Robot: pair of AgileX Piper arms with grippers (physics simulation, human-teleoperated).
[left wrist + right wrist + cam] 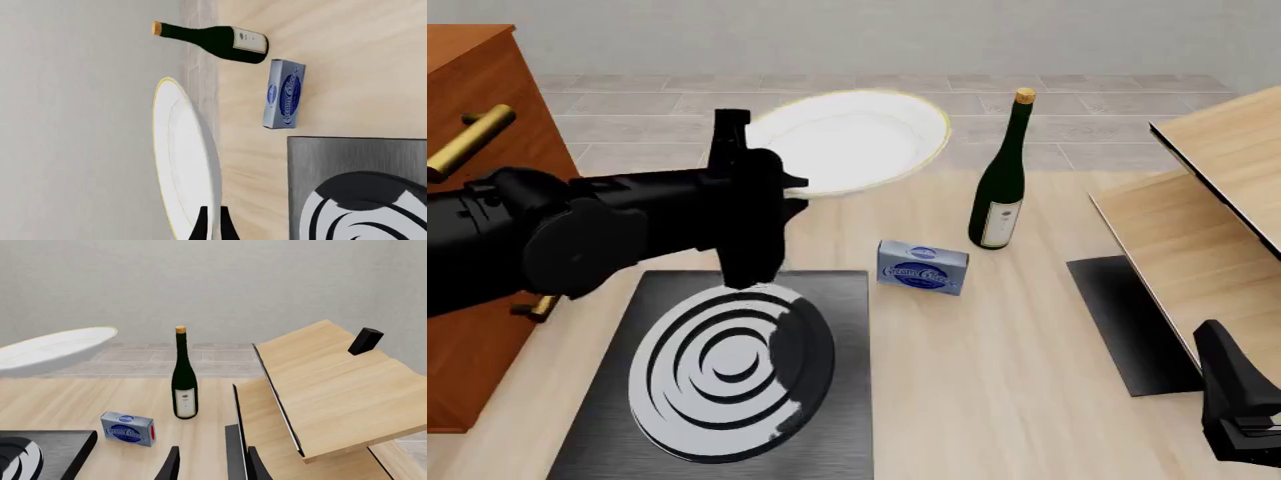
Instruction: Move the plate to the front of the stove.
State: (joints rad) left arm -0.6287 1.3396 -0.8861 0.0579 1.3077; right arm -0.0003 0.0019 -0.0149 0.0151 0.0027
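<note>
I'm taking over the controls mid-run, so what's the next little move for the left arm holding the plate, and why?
Probably carry the plate left toward the wooden cabinet, keeping it lifted. The left gripper holds it by the rim, lifted and tilted, beyond the stove near the wine bottle and blue box. The goal spot sits on the stove's far side, so it need not cross over.

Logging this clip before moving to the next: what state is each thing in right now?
Plate: lifted off the table, tilted, its rim held by the left gripper.
Stove: flat on the table, nothing on it.
Wine bottle: upright, corked.
Blue box: lying flat, closed.
Right gripper: open, holding nothing.
</note>
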